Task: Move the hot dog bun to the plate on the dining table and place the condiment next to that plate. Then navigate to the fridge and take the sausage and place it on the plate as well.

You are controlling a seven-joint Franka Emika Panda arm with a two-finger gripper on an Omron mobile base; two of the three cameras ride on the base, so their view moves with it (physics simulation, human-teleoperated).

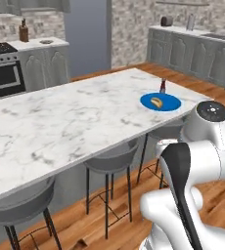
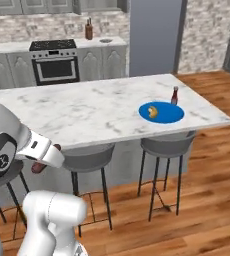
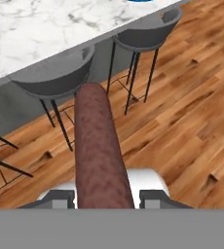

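Note:
My gripper (image 3: 106, 198) is shut on the sausage (image 3: 98, 151), a dark red-brown cylinder that points out over the wood floor toward the stools. In the right base view the sausage (image 2: 37, 167) shows low beside my hand, below the table's near edge. On the dining table (image 1: 60, 122) the blue plate (image 1: 170, 104) holds the hot dog bun (image 1: 156, 102). The condiment (image 1: 162, 86) stands upright just behind the plate. From the other side I see the plate (image 2: 168, 115), bun (image 2: 153, 111) and condiment (image 2: 175, 95) near the table's right end. The grey fridge (image 2: 154, 35) stands at the back.
Grey round stools (image 2: 165, 145) are tucked under the table's near side, with wood floor (image 3: 182, 121) in front of them. A stove (image 2: 54, 62) and counter with a brown bottle (image 2: 89, 31) line the back wall. Cabinets with a sink (image 1: 197, 49) run along the right.

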